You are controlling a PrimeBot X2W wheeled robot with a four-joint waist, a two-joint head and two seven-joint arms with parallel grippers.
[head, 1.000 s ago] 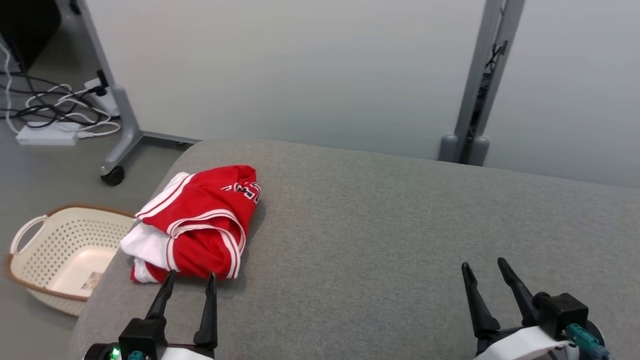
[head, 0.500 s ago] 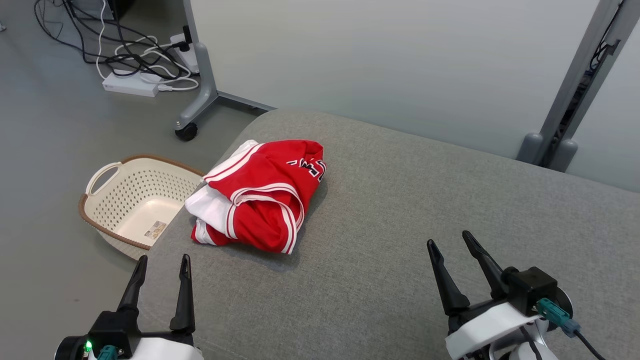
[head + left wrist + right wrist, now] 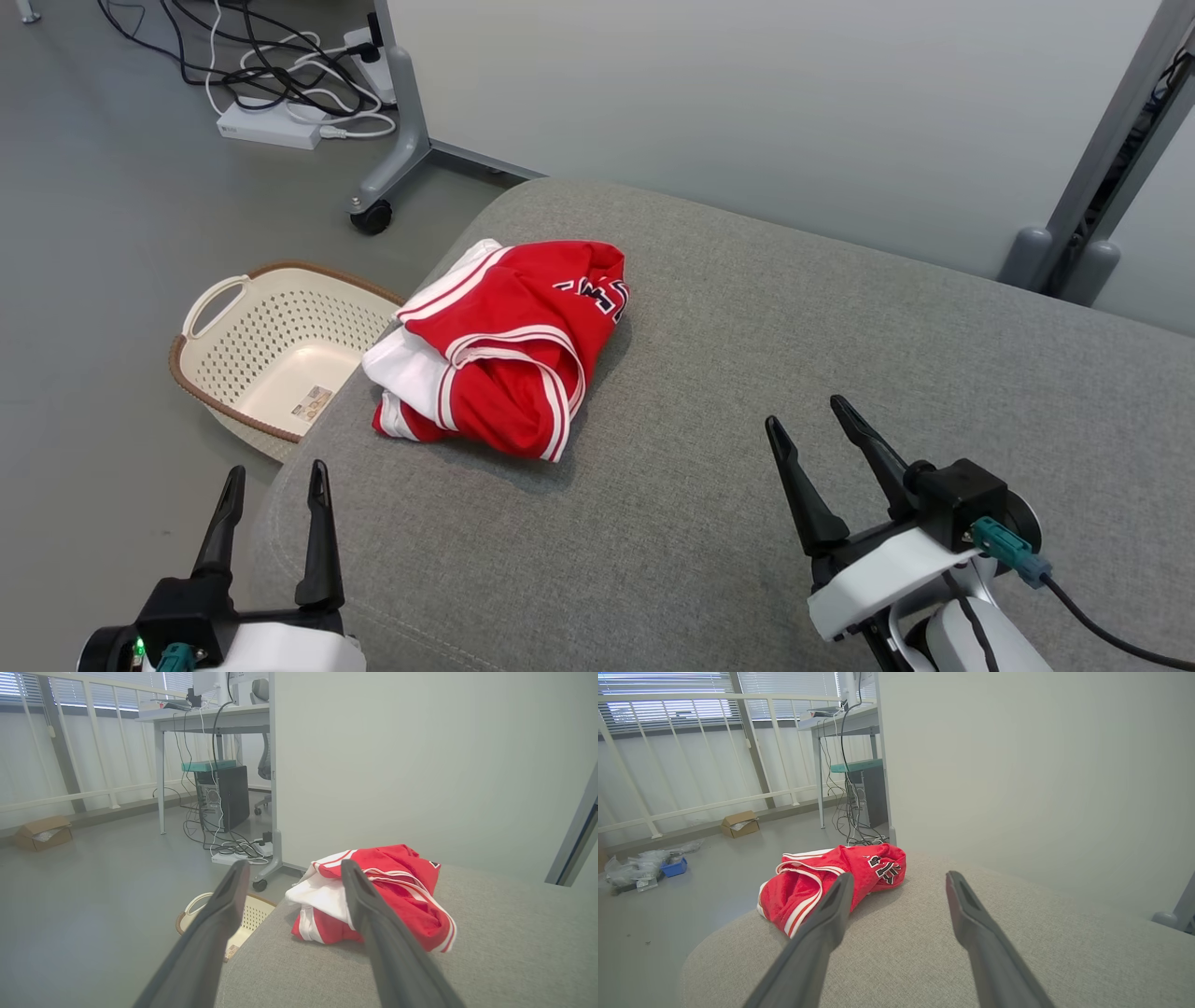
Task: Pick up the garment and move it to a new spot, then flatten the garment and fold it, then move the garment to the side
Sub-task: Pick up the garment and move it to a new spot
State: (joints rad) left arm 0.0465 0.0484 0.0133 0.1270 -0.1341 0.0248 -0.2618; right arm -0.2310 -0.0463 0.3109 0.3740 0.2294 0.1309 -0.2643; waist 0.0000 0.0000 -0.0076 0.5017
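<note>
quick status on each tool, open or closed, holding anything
left tool: open, holding nothing
right tool: open, holding nothing

pans left and down at the head, taking in the whole laundry basket (image 3: pixel 252 327), the power strip (image 3: pixel 266 124) and more floor. leaves the left gripper (image 3: pixel 277 467) apart from the red jersey (image 3: pixel 509 359), out by the grey cushion (image 3: pixel 747 373) corner. brings the right gripper (image 3: pixel 805 412) up the frame, nearer the jersey.
</note>
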